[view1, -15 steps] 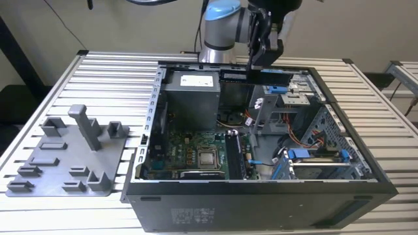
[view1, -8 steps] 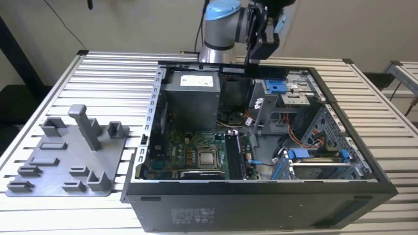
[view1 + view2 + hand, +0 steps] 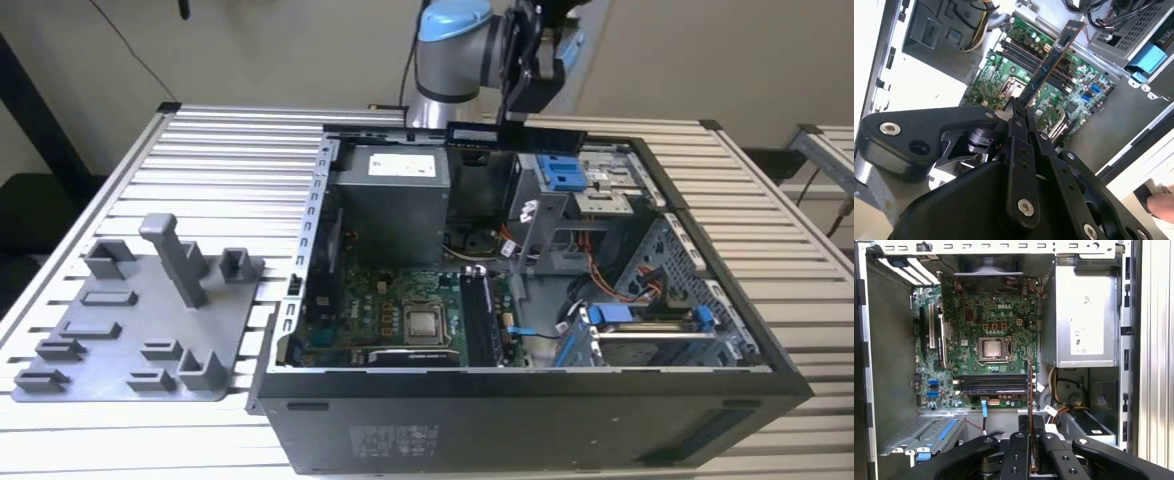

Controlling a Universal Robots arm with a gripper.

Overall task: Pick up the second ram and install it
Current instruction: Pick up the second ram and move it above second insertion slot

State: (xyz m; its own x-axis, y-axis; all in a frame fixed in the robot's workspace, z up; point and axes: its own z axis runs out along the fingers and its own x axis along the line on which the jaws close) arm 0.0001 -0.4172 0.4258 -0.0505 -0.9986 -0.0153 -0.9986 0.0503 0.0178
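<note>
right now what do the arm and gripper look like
The arm is a silver-grey tube with a light blue joint cap. The gripper is matte black, built of flat linkage bars with rounded ends, pinned by silver screws.

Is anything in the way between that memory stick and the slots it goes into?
Nothing visible. The gripper holds the second ram above the open case, and the memory slots on the motherboard lie uncovered beneath it.

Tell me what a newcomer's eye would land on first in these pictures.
The open computer case dominates the slatted table, its green motherboard exposed. Above its far edge in the exterior view, the gripper holds the second ram over the case. A grey fixture tray lies at the exterior view's left.
</note>
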